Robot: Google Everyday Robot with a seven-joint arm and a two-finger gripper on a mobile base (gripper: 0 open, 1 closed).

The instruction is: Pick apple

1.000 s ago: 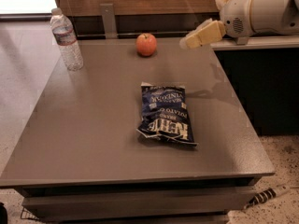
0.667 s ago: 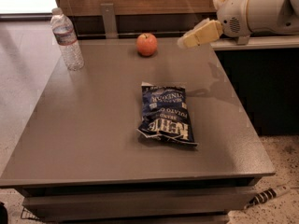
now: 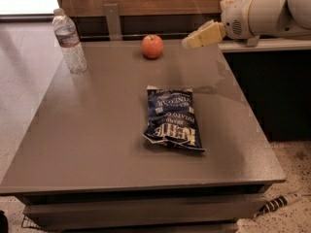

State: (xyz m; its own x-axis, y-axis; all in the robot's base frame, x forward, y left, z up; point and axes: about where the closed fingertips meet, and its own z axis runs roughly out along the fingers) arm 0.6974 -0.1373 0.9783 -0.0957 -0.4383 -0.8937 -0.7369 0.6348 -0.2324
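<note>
The apple [image 3: 152, 46] is small, round and red-orange, and sits near the far edge of the grey table [image 3: 97, 130], a little right of centre. My gripper [image 3: 188, 42] reaches in from the upper right on a white arm. Its tan tip hangs above the table's far right part, a short way to the right of the apple and apart from it. It holds nothing.
A dark blue chip bag [image 3: 172, 118] lies flat in the middle of the table. A clear water bottle [image 3: 69, 41] stands upright at the far left. A wooden wall and a metal bracket [image 3: 112, 20] run behind the table. A dark cabinet [image 3: 272, 86] stands to the right.
My gripper has moved a little to the left, toward the apple. The apple, bag and bottle have not moved.
</note>
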